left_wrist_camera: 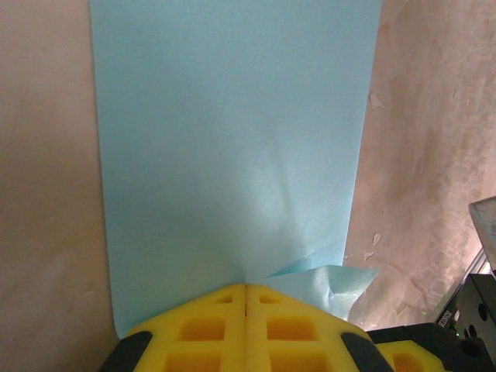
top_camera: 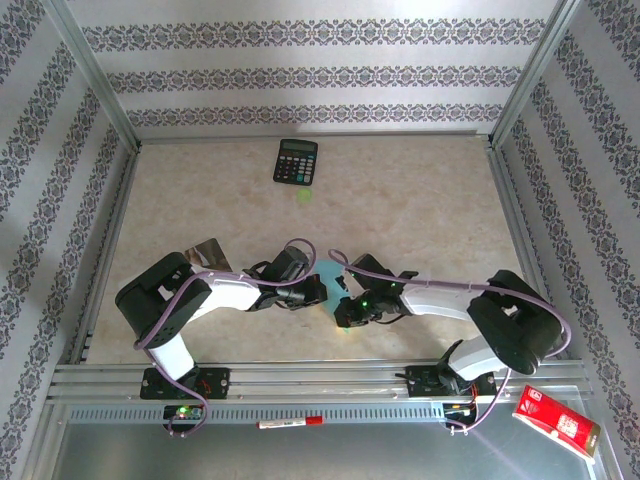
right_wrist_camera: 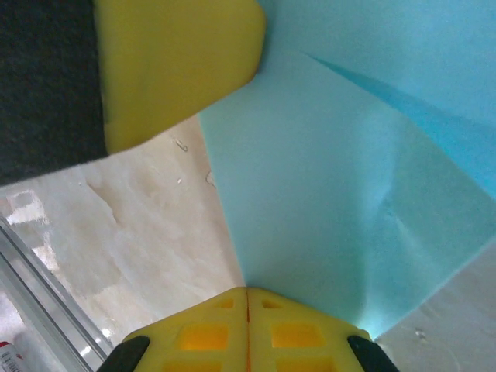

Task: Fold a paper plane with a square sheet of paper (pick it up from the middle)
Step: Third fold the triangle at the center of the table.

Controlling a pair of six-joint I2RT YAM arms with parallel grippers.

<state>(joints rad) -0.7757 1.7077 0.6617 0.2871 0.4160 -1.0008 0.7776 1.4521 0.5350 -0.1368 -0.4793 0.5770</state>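
Two grips: left claw (left_wrist_camera: 246, 287), right claw (right_wrist_camera: 247, 291) on sheet (left_wrist_camera: 232, 155); overhead, calculator (top_camera: 296, 161) beyond.

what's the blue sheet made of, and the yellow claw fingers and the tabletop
cyan sheet: thin matte paper, it seems; it creases sharply and puckers near the pinch.
fingers of the left claw: yellow, matte, moulded with square recesses; probably soft plastic or foam.
tabletop: beige marbled surface, slightly glossy; stone or laminate, unclear.
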